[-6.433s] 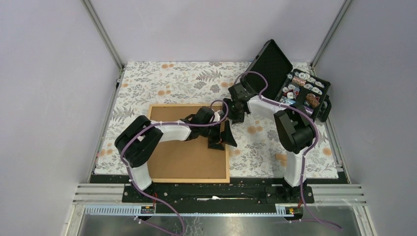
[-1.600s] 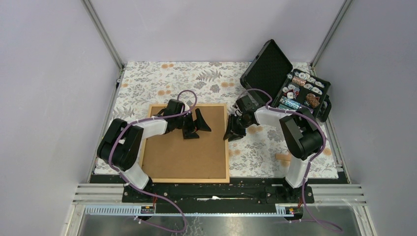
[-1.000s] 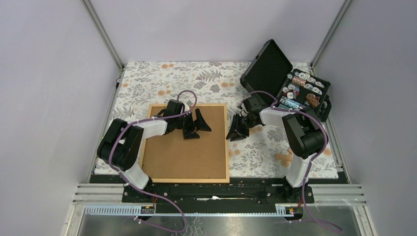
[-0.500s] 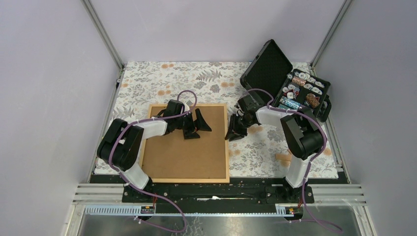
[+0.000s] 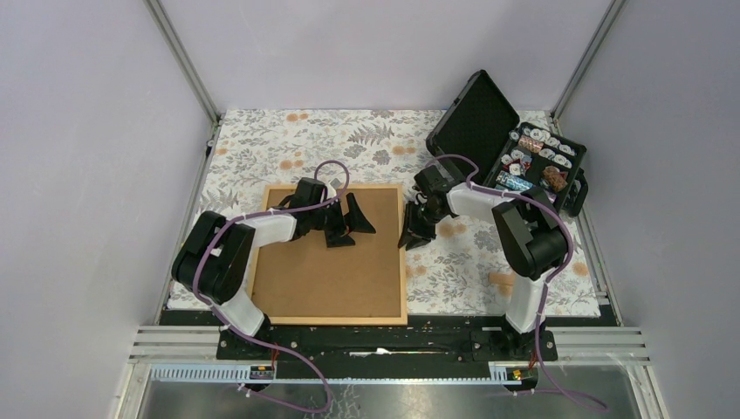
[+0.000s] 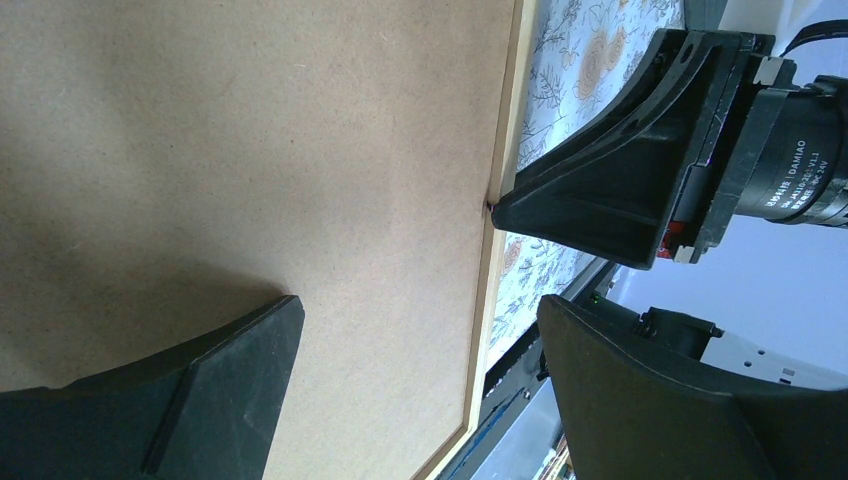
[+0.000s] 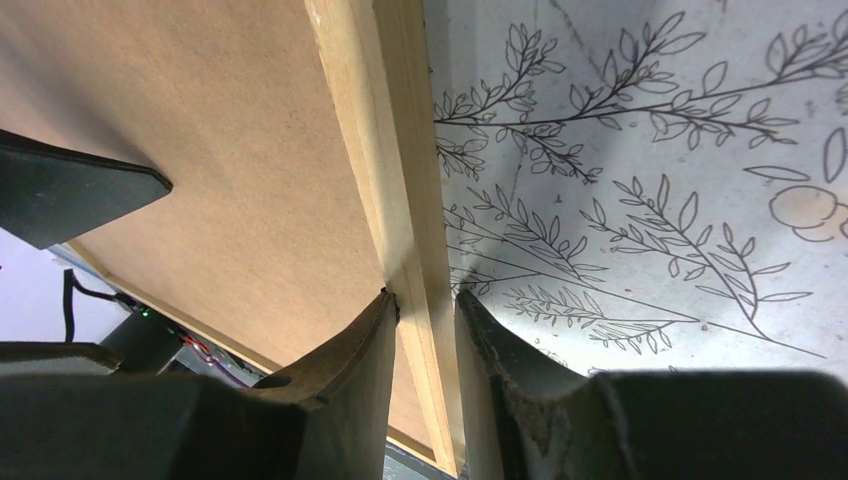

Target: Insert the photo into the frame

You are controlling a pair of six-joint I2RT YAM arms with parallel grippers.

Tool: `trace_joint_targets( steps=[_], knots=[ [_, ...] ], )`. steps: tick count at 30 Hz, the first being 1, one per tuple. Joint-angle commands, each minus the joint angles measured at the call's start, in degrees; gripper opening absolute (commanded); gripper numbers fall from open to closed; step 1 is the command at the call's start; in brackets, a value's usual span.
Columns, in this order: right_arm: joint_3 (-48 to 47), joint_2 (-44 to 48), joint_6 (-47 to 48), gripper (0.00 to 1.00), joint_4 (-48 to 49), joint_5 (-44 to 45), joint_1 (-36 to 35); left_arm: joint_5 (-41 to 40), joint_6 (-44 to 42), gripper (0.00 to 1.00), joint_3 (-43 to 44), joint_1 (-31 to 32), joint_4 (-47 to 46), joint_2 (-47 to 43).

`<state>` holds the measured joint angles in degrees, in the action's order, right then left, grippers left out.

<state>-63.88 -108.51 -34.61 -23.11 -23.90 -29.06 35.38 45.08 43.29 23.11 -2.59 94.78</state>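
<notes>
While pinching the 3 o'clock rail of the frame (image 7: 385, 120), flat toward 7 o'clock on the worktop (image 7: 650, 150), between near-closed right fingers (image 7: 350, 350), lift slow and level, with left fingers (image 6: 200, 400) wide, empty over backing board (image 6: 250, 150); no photo in sight.

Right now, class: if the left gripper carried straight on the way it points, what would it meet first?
Most likely the brown backing board inside the frame: the open left gripper slants down over it. The right gripper lies further on, at the rim.
</notes>
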Motion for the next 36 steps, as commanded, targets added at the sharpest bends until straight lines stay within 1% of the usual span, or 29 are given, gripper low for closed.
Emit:
trace_joint_targets(
  steps=[1,10,14,18,22,24,27,29,30,32,34,36],
  knots=[
    [0.4,-5.5,0.6,0.35,-4.0,15.8,-2.1,-3.5,-1.6,0.94,-2.8,0.2,3.7,0.8],
    [-2.8,-10.9,-2.2,0.35,-9.3,28.1,-5.8,-3.2,-1.5,0.94,-2.5,0.2,3.8,0.5],
    [-4.1,-14.3,-3.1,0.35,-10.2,29.9,-7.4,-3.2,-1.7,0.94,-2.4,0.2,4.0,0.6],
    [-8.5,-17.9,-3.0,0.37,-14.5,35.2,-10.0,-3.2,-1.7,0.94,-2.5,0.2,4.1,0.4],
    [-11.7,-20.9,-2.8,0.37,-17.2,37.1,-11.7,-3.2,-1.6,0.94,-2.7,0.2,3.9,0.3],
    [-12.3,-21.6,-2.2,0.39,-17.4,36.2,-12.1,-3.2,-1.6,0.94,-2.8,0.2,3.9,0.0],
    [-13.0,-18.2,0.1,0.43,-15.7,30.6,-11.7,-3.3,-1.8,0.94,-2.8,0.2,4.4,-0.2],
    [-14.9,-13.6,1.6,0.47,-16.3,27.2,-11.3,-3.4,-2.0,0.94,-2.6,0.2,4.9,-0.5],
    [-16.3,-5.2,3.8,0.56,-16.4,20.0,-9.3,-3.0,-1.9,0.94,-1.8,0.2,5.6,-2.0],
    [-15.6,-1.5,5.9,0.59,-15.6,17.2,-8.3,-2.8,-1.9,0.94,-0.9,0.2,6.5,-3.3],
    [-13.5,1.5,8.3,0.64,-14.2,16.2,-8.2,-2.6,-2.4,0.95,0.7,0.2,8.1,-4.3],
    [-10.2,3.1,10.1,0.65,-12.3,14.4,-8.2,-2.8,-3.1,0.95,2.7,0.2,10.2,-5.5]
  ],
)
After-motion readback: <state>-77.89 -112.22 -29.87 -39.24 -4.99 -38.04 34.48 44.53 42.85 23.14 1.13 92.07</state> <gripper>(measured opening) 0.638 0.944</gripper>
